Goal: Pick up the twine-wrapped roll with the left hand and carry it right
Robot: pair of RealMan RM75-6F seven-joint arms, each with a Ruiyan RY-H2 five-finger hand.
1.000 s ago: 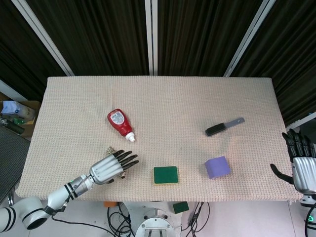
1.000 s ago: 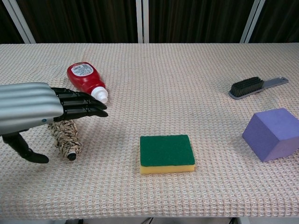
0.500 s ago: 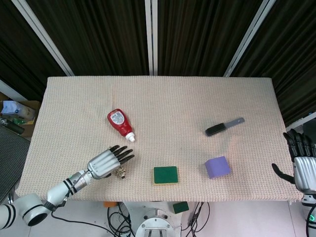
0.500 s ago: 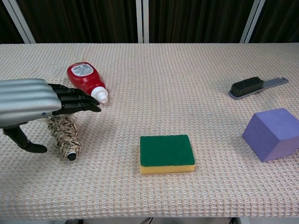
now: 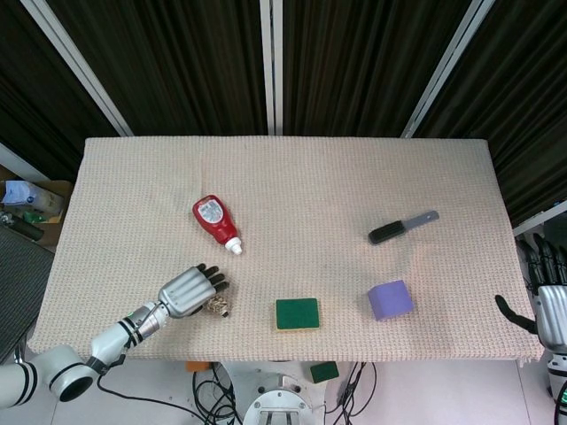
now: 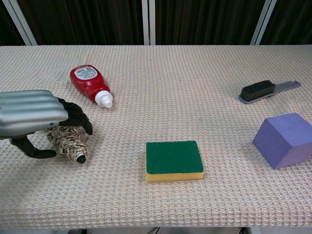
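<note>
The twine-wrapped roll (image 6: 68,141) lies on the woven tablecloth at the front left, its dark end pointing right and towards me. My left hand (image 6: 34,117) is curled over it, fingers hooked down on its far side and the thumb on its near side, so it grips the roll, which rests on the cloth. In the head view the left hand (image 5: 188,290) covers most of the roll (image 5: 217,307); only its right end shows. My right hand (image 5: 549,305) hangs off the table's right edge with its fingers apart, holding nothing.
A red squeeze bottle (image 6: 90,84) lies just behind the left hand. A green-and-yellow sponge (image 6: 174,160) sits to the right of the roll. Farther right are a purple block (image 6: 285,140) and a black brush (image 6: 267,90). The table's front edge (image 5: 292,356) is close.
The left hand's fingers, stretched out flat above the roll before, have curled down around it. The roll has turned so that it lies more crosswise. The right hand has drifted slightly farther right.
</note>
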